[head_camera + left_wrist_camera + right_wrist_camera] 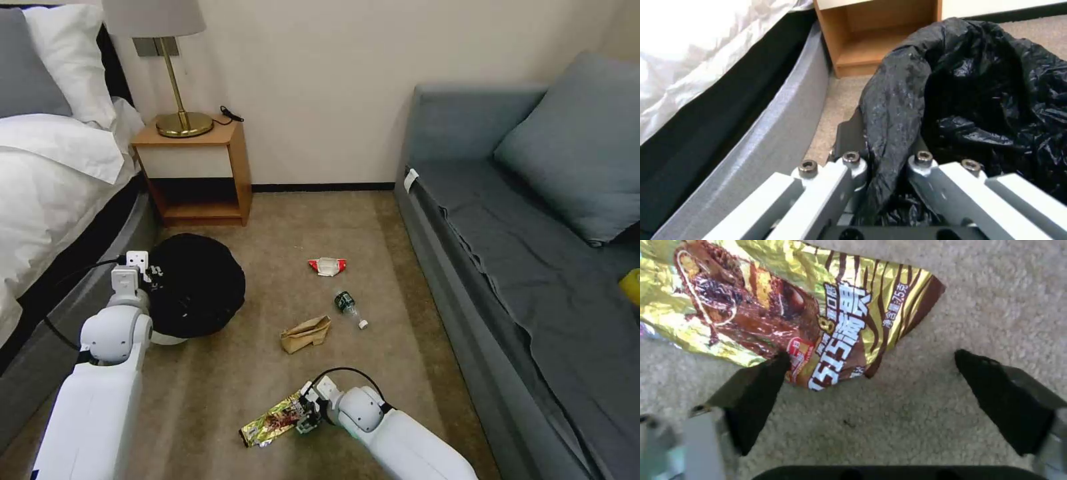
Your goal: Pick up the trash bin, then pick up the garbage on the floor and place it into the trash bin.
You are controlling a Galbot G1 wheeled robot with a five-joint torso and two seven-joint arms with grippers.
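Showing the first step done and the litter stage just beginning: left hand (882,166) clamping the rim of the small round white trash bin with its crinkled black plastic liner (193,283), fingers closed on a fold of the liner at the edge nearest the bed, as seen in the left wrist view; whether the bin is already clear of the carpet cannot be told. Sitting beside the grey bed base (751,143) and just in front of the wooden nightstand (197,170). Nothing visible inside the liner, so all four litter pieces judged to be awaiting collection. Lying on the beige carpet (373,220): a red-and-white packet (327,266) farthest from the robot, a small clear bottle with a green label (349,307) nearer, a crumpled brown paper bag (305,333) just beside the bottle, and a shiny yellow-gold snack wrapper (272,419) nearest. Right arm reaching low and forward, right hand (871,380) hovering over the right-hand end of the wrapper with fingers spread wide and gripping nothing; one black fingertip (760,390) overlapping the foil's edge, the other standing over bare carpet well to the side. Probable next need, as a judgement: centring on the foil before closing, since the thin wrapper is lying flat.
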